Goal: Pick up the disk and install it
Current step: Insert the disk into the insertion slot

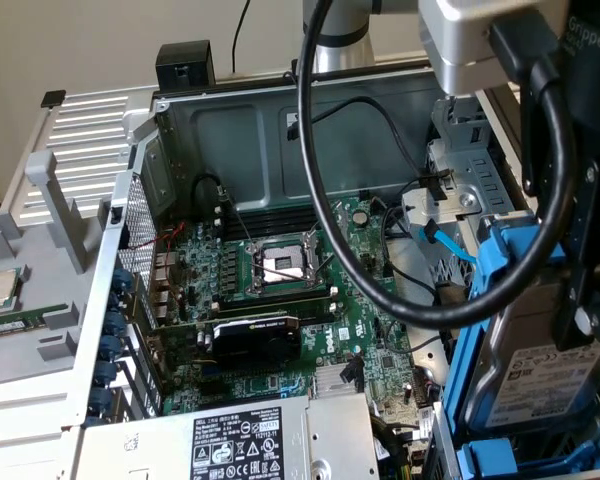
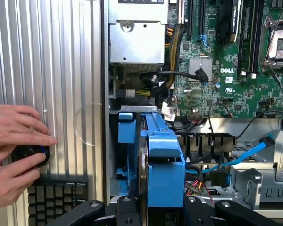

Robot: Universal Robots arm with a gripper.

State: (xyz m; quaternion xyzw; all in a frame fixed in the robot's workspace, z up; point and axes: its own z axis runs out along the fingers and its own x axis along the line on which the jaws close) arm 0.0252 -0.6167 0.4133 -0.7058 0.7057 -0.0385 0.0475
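The disk is a silver drive with a white label, clipped in a blue plastic frame. It hangs upright at the exterior view's right, over the drive bay side of the open computer case. My gripper is black and stands against the disk's upper part, shut on it. In the wrist view the disk shows edge-on, its blue frame running down between the fingers of my gripper. Beneath it lies a bay slot with another blue bracket.
The case holds the motherboard with the CPU socket, a graphics card and a grey power-supply box. A thick black cable loops in front. A blue data cable lies by the metal cage. A person's hands rest beside the case.
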